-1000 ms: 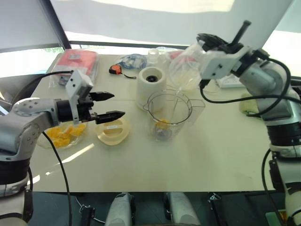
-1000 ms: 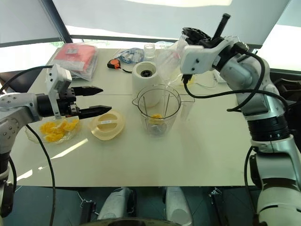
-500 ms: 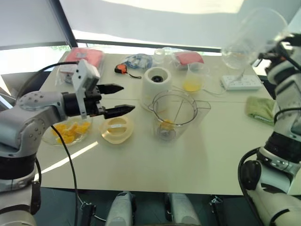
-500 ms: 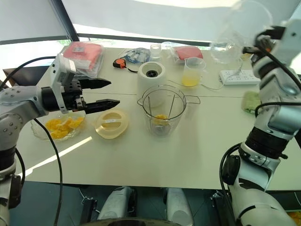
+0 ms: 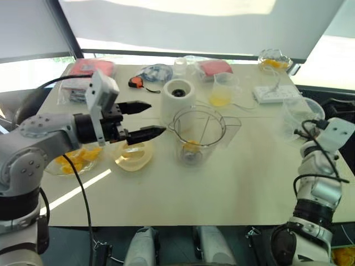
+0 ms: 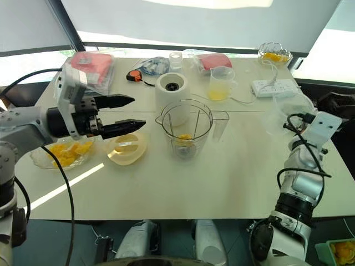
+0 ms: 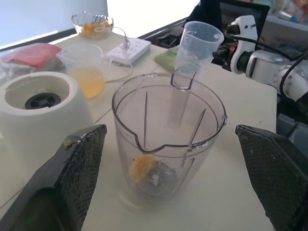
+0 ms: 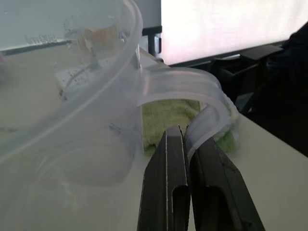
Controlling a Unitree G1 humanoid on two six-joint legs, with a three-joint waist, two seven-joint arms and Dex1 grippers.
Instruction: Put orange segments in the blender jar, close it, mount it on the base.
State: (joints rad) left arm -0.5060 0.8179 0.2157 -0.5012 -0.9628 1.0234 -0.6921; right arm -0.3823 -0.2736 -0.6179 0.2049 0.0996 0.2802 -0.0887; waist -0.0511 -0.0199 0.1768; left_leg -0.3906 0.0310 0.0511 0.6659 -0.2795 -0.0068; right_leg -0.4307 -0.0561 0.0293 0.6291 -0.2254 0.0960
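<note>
- While a segment [image 7: 142, 167] is already lying at the bottom of the blender jar [image 5: 199, 136], the filling step is looking barely begun, in my judgement, and more orange segments [image 5: 75, 158] are sitting in a shallow bowl [image 6: 41, 160] on the bench [image 5: 222, 183].
- The left gripper [image 5: 143, 120] is hovering beside the jar, jaws spread and empty; the cream lid [image 5: 133, 155] is just below.
- The right gripper [image 8: 185, 144] is pinching the handle of a clear measuring cup [image 5: 297, 113] at the bench's right edge.
- The white base [image 5: 178, 100] is standing just behind the jar.

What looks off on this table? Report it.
Nothing spilled or damaged. The clear plastic blender jar stands lidless beside the squat white base, its pale yellow round lid lying on the table. The right tool is shut on the handle of a clear measuring cup.
</note>
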